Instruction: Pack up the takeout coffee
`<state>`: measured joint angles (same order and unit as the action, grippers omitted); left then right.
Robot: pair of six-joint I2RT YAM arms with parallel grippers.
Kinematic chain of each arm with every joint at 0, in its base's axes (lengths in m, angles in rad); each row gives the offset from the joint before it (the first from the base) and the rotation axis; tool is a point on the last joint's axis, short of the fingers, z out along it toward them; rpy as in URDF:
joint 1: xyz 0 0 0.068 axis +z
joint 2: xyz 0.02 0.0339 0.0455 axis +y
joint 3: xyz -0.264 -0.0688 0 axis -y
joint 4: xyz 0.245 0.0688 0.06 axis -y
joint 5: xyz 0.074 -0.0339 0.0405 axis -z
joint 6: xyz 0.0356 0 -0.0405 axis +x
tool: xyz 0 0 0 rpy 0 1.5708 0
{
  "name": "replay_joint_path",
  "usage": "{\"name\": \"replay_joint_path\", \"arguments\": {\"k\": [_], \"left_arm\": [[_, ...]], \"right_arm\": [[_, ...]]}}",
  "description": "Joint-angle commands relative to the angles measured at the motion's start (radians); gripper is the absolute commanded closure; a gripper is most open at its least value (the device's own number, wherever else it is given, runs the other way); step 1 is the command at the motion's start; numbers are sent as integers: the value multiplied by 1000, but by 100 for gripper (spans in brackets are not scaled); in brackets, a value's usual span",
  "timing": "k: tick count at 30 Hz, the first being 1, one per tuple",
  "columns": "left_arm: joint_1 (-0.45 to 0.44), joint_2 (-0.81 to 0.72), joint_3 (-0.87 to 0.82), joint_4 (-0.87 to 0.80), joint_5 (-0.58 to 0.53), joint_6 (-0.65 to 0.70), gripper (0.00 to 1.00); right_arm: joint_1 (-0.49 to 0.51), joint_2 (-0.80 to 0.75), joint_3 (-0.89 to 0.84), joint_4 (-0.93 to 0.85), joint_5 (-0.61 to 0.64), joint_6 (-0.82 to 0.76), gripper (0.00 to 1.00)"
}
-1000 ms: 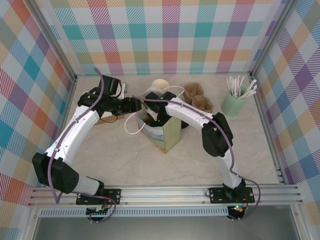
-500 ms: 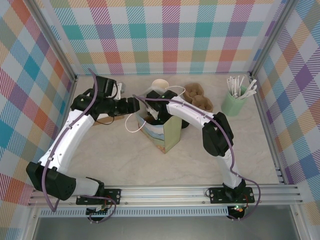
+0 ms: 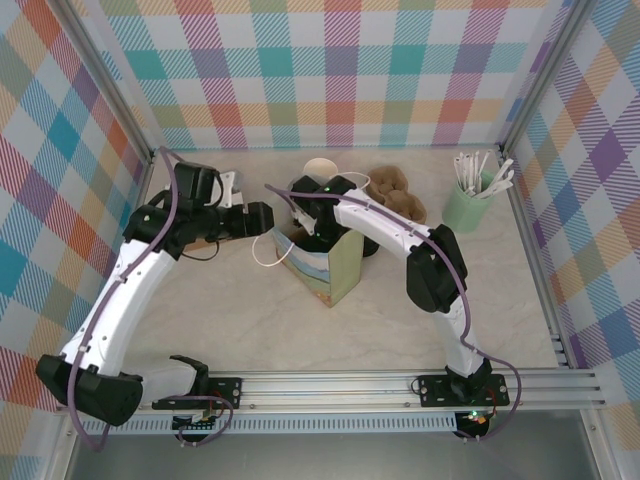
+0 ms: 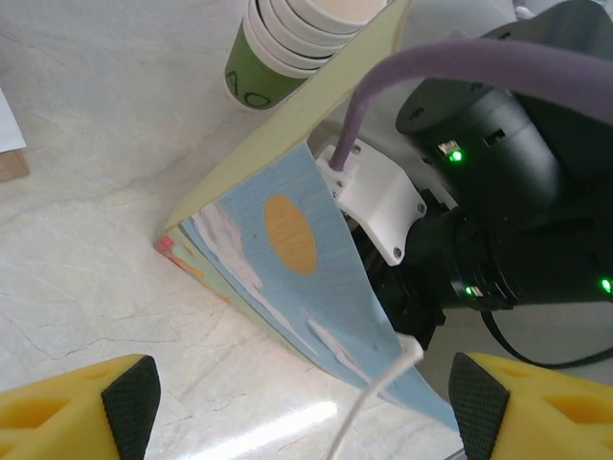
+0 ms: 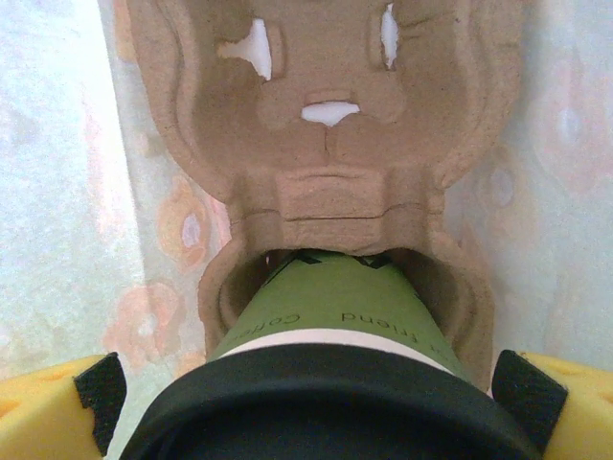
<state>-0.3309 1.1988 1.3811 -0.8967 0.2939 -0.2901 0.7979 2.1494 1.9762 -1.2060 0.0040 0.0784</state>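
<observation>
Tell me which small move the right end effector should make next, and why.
Probably push the green cup a little deeper. The right end effector grips it near the top. Its base sits in the near pocket of the pulp carrier, but much green wall shows above the pocket's rim.

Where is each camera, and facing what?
Top external: above, behind the bases, looking down at the table; both arms show.
Left wrist: low beside the bag, facing the right arm; left gripper fingertips show.
Right wrist: down onto the lidded cup in its carrier; right gripper straddles it.
Shared by top and left wrist: the bag.
</observation>
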Motion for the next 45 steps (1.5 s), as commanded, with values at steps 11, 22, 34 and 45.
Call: {"name": "replay_joint_path", "arguments": {"k": [11,22,34,45], "left_arm": [[7,-175,-95,21,-117,37,13],[7,-183,-155,126,-155,-1,12],[8,-173,-162,161,-155,0,12],[7,-162,-160,165,-149,-1,11]], "right_arm": [[-5,-62,133,-124,24,20,0],[-4,-63,315,-251,46,18,0],[-5,-77,493,-319,35,18,0],[-4,-108,554,-333,28,20,0]]}}
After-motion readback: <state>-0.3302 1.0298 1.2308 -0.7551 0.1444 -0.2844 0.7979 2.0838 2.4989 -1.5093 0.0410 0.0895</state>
